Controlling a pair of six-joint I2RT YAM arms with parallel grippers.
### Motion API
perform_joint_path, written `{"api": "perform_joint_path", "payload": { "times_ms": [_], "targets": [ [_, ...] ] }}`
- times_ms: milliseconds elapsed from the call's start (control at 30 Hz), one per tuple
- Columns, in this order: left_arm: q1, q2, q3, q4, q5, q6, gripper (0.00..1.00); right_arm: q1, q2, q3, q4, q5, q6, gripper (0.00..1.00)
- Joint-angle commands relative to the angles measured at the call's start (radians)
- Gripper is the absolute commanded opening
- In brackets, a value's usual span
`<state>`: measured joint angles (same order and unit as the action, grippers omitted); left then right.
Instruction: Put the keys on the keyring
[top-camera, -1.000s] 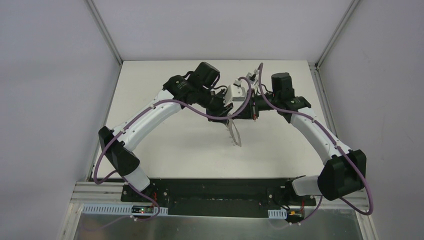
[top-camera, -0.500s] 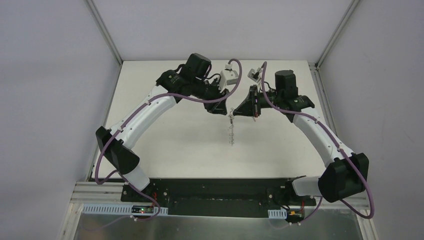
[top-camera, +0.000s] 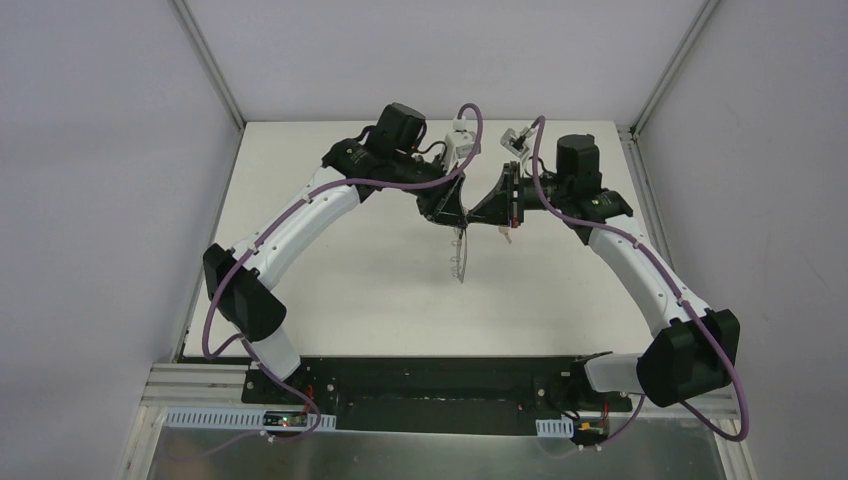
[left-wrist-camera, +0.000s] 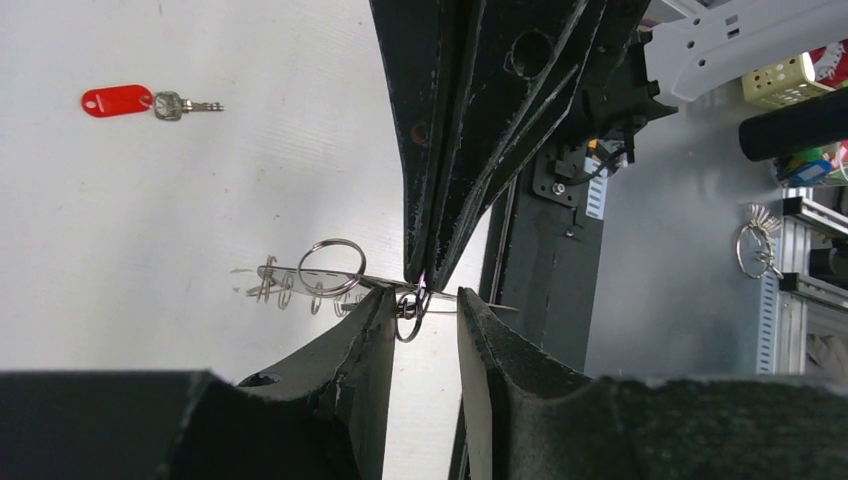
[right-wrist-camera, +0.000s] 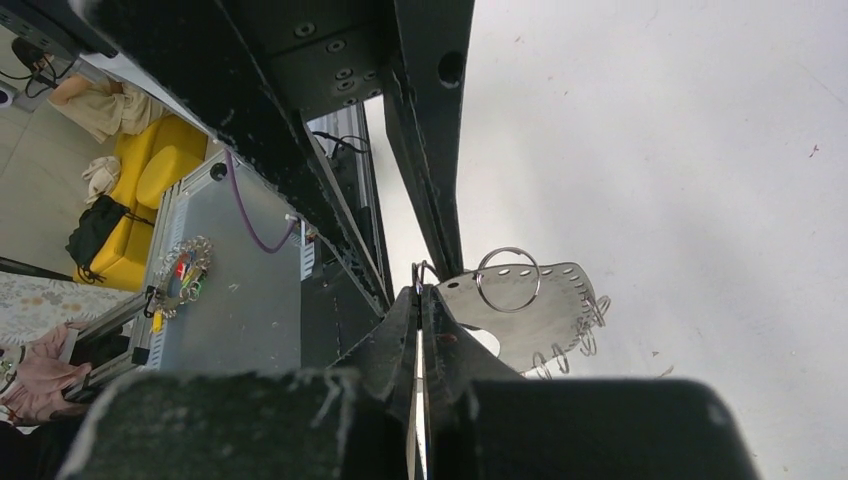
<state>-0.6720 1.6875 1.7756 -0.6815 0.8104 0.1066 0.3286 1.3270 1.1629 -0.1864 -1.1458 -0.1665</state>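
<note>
The right end effector pinches the edge of the keyring, wire loops along its lower rim.

The keyring, a thin grey flat piece with a row of holes along its curved edge, carried several small silver wire loops there, one larger than the rest. It hung clear of the table, tilted downward, one end pinched between the closed fingers of the right gripper. The red-headed key lay flat on the table, well apart from the keyring.
</note>
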Motion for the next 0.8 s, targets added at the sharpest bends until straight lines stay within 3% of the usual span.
{"api": "perform_joint_path", "payload": {
  "times_ms": [0, 467, 667, 767],
  "targets": [
    [0.008, -0.006, -0.017, 0.043, 0.069, -0.042, 0.28, -0.011, -0.032, 0.003, 0.084, -0.049, 0.042, 0.00],
    [0.032, 0.000, -0.019, 0.090, 0.111, -0.089, 0.00, -0.020, -0.034, -0.032, 0.125, -0.052, 0.072, 0.00],
    [0.032, 0.020, 0.009, 0.079, 0.113, -0.104, 0.00, -0.020, -0.038, -0.049, 0.131, -0.054, 0.067, 0.00],
    [0.032, 0.045, 0.102, -0.041, 0.081, -0.055, 0.00, -0.020, -0.048, -0.056, 0.079, -0.039, 0.009, 0.10]
  ]
}}
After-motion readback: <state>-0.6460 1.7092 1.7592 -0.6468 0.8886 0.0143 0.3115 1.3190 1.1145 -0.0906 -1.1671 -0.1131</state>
